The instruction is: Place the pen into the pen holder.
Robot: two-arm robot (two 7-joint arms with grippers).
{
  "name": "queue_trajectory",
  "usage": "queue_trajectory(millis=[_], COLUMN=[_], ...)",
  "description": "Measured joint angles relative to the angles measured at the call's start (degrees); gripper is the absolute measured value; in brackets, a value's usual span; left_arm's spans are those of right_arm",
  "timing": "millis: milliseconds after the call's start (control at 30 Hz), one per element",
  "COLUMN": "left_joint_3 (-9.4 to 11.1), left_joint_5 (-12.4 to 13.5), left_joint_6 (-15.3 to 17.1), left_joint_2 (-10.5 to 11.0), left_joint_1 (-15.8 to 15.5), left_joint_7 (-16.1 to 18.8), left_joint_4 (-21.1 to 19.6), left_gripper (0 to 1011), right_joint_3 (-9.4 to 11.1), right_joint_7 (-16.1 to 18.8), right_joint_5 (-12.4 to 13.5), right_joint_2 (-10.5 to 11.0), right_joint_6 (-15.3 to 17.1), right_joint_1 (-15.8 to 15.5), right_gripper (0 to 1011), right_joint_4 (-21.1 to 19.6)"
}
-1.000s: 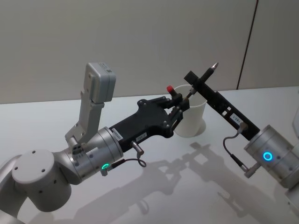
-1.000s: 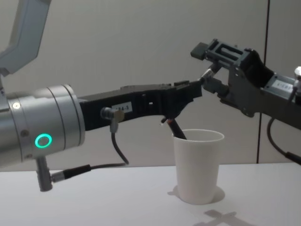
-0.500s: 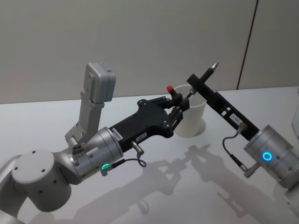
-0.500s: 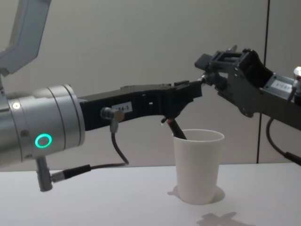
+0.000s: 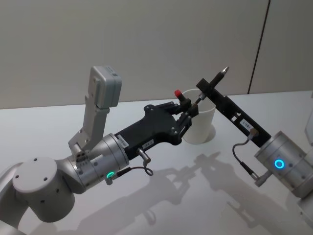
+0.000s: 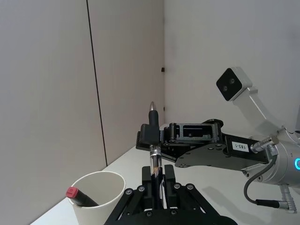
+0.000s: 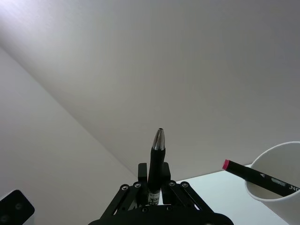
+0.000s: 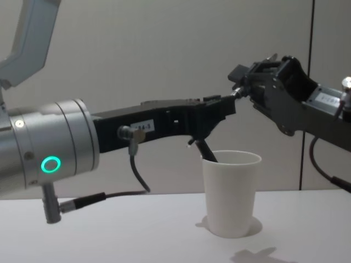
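Head view: pen (image 5: 210,87) in right claw (image 5: 204,88).

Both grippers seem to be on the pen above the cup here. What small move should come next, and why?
Probably the left gripper should open and back off. The pen is clamped by both it and the right gripper, held above the white paper cup, so the right cannot lower it until the left lets go. A red-capped pen already leans inside.

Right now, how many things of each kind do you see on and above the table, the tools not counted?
Pens: 2, the silver-tipped pen gripped by the left tool and the right tool, and the red-capped pen standing in the cup.
Cups: 1, the white paper cup.
Total: 3.
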Motion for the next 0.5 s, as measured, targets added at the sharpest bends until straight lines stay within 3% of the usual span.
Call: queue_trajectory(millis=[100, 233, 500], left_joint_3=[0.0, 0.0, 0.0], left_joint_5=[0.0, 0.0, 0.0], left_joint_6=[-0.1, -0.1, -0.1], left_joint_2=[0.0, 0.0, 0.0], left_joint_1=[0.0, 0.0, 0.0], left_joint_7=[0.0, 0.0, 0.0], left_joint_4=[0.0, 0.0, 0.0], left_gripper=[196, 357, 583], right_joint_3=[0.0, 0.0, 0.0], right_joint_7=[-0.1, -0.1, -0.1], right_joint_5=[0.0, -0.1, -0.1], right_joint_2=[0.0, 0.0, 0.0], right_joint_6=[0.0, 0.0, 0.0], right_joint_1=[0.0, 0.0, 0.0], right_gripper=[137, 138, 137], right_joint_4=[0.1, 0.1, 0.1])
